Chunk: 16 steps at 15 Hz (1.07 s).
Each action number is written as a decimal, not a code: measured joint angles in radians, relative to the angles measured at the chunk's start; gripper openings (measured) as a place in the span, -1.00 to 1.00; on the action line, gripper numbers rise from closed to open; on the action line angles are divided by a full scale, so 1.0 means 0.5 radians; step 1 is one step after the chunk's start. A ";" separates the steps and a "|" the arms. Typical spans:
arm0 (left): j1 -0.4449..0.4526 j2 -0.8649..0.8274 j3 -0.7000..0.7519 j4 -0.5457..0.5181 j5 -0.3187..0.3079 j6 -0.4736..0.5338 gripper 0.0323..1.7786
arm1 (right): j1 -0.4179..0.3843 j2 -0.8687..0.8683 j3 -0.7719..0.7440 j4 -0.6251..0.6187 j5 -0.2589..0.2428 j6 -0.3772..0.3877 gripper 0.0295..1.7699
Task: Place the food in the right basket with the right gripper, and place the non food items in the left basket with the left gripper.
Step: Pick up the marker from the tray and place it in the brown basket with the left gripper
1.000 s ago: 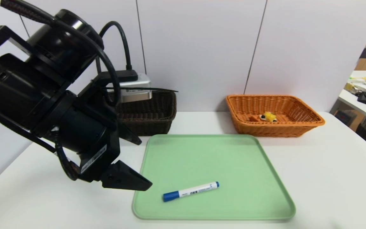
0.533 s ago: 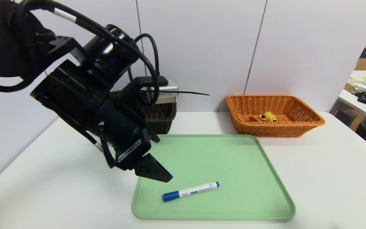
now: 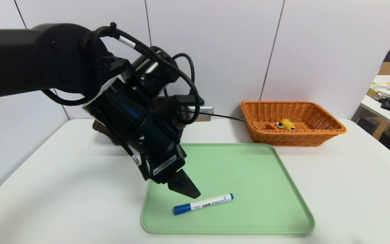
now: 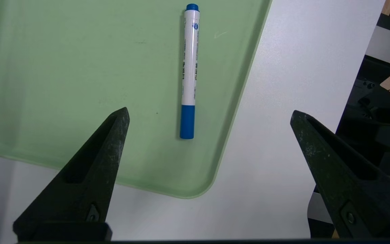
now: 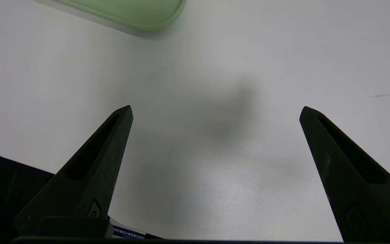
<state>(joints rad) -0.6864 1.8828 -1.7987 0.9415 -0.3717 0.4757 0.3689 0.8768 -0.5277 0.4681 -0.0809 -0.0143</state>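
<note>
So since a second ago the left gripper (image 3: 185, 188) has swung in from the table's left side and dropped toward the near-left corner of the flat pale green plastic tray (image 3: 249, 162), jaws spread wide and holding nothing, tips still well above the white marker pen with blue cap (image 3: 203, 204). The pen hasn't budged: it lies flat near the tray's front edge, long axis mostly left-right, cap end nearer and left, other end angled right and away. Farther back, the toy waffle wedge with cream and fruit (image 3: 284, 124) sits in the orange-tan woven wicker basket (image 3: 323, 130), the dark brown wicker basket (image 3: 102, 130) is mostly hidden behind the arm, and the right gripper (image 5: 215, 112) hangs wide open over bare white table (image 5: 283, 51).

Left arm reaching, right arm parked

Left gripper (image 3: 183, 185) hangs wide open well above the marker (image 3: 203, 204); right gripper (image 5: 215, 112) open, well apart from it.
</note>
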 joint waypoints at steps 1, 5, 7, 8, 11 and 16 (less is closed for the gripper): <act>-0.005 0.039 -0.009 0.005 0.007 0.006 0.90 | 0.006 0.000 0.000 0.000 0.000 -0.001 0.92; -0.035 0.170 -0.019 0.052 0.032 0.010 0.90 | 0.037 0.001 0.000 0.000 0.000 0.002 0.92; -0.042 0.233 -0.021 0.053 0.035 0.009 0.90 | 0.048 0.003 -0.006 -0.002 0.000 0.002 0.92; -0.044 0.265 -0.021 0.051 0.036 0.009 0.90 | 0.050 0.004 -0.007 -0.002 0.006 0.002 0.92; -0.053 0.336 -0.020 0.057 0.091 0.027 0.90 | 0.053 0.007 -0.011 -0.004 0.029 0.003 0.92; -0.077 0.431 -0.024 0.063 0.206 0.031 0.90 | 0.053 0.007 -0.008 -0.003 0.028 0.002 0.92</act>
<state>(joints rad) -0.7249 2.0983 -1.8109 0.9728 -0.2689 0.4915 0.3953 0.8804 -0.5315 0.4666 -0.0668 -0.0134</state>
